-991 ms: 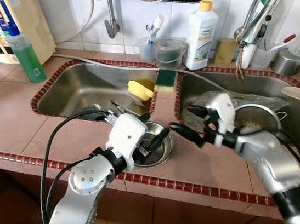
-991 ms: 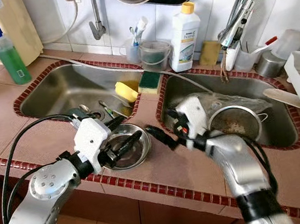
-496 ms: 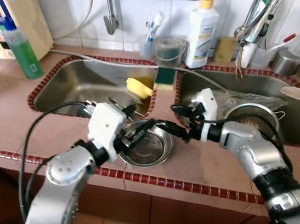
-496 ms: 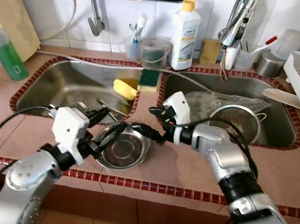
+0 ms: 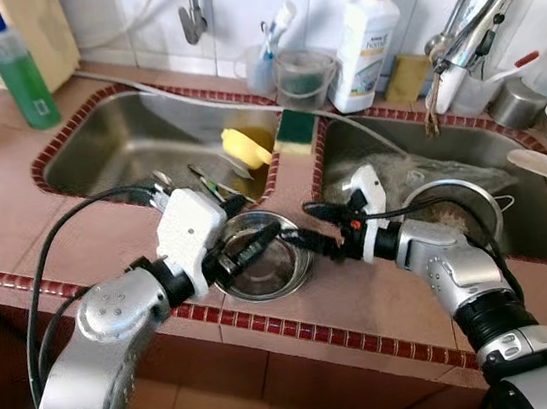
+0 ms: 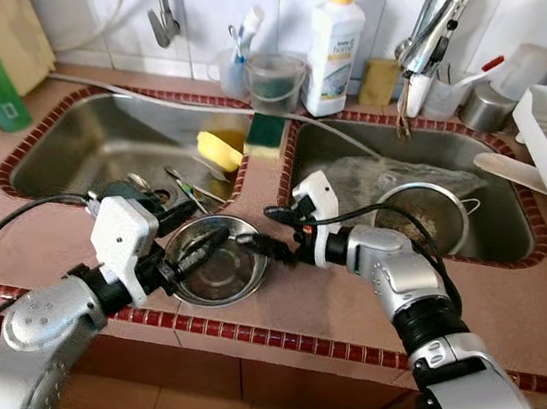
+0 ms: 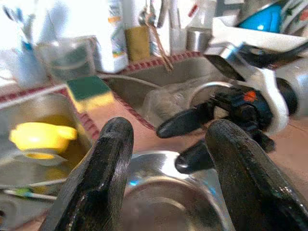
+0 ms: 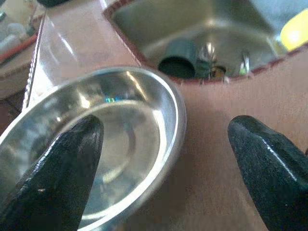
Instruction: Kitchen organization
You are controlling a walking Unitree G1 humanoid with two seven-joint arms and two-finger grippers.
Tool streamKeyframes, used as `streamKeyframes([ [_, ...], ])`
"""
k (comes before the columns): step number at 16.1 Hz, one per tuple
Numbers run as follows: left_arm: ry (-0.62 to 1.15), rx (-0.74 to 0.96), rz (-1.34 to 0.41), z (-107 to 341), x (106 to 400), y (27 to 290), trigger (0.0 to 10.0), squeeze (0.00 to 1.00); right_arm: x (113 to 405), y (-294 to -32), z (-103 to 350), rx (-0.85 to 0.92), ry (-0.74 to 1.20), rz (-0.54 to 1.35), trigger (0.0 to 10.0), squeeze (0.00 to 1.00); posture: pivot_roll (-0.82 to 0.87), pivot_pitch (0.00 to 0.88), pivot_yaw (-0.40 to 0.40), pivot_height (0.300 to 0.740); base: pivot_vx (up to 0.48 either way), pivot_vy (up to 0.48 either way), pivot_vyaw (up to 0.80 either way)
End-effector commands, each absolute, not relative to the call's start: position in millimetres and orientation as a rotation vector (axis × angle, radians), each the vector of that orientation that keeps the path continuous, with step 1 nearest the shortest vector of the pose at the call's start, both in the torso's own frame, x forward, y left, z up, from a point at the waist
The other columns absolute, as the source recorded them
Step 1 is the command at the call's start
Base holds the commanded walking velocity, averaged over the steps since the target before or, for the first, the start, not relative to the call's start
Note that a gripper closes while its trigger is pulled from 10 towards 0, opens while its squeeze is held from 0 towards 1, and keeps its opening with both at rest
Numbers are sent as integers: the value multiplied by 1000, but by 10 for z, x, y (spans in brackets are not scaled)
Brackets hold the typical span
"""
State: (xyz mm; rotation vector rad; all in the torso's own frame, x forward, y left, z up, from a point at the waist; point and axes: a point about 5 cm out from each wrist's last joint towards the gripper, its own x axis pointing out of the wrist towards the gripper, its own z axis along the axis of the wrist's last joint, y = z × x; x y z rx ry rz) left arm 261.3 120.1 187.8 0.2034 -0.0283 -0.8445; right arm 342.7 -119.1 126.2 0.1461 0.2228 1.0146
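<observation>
A steel bowl [image 6: 216, 262] sits on the tiled surface [image 6: 298, 312] in front of the double sink [image 6: 95, 152]. The left gripper [image 6: 208, 245] reaches over the bowl with fingers apart; the right gripper [image 6: 270, 235] meets its rim from the opposite side, fingers spread.

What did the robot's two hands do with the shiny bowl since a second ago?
The right gripper swung from beside the right sink over to the steel bowl, and its open fingers now straddle the bowl's near rim. The left gripper drew back a little and hovers open over the bowl. The camera shifted too. Nothing is gripped yet. The bowl stayed on the counter; the yellow sponge has not moved.
</observation>
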Motion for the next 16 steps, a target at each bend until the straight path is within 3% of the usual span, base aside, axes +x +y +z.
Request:
streamKeyframes([
  [1,-27,197,-868,1877,2559,1137,10000,0,3408,-1234,1242,146,251,1039,10000,0,38,167,-157,740,0,0,0],
  [6,-17,160,-868,1867,2492,1078,10000,0,3378,-1205,1194,189,278,1088,10000,0,44,178,-166,740,0,0,0],
  [14,-23,154,-859,1910,2504,1069,10000,0,3596,-1079,1367,307,232,1028,10000,0,51,174,-162,740,0,0,0],
  [16,-23,150,-860,1913,2500,1063,10000,0,3613,-1075,1359,306,241,1018,9216,0,53,174,-165,740,0,0,0],
])
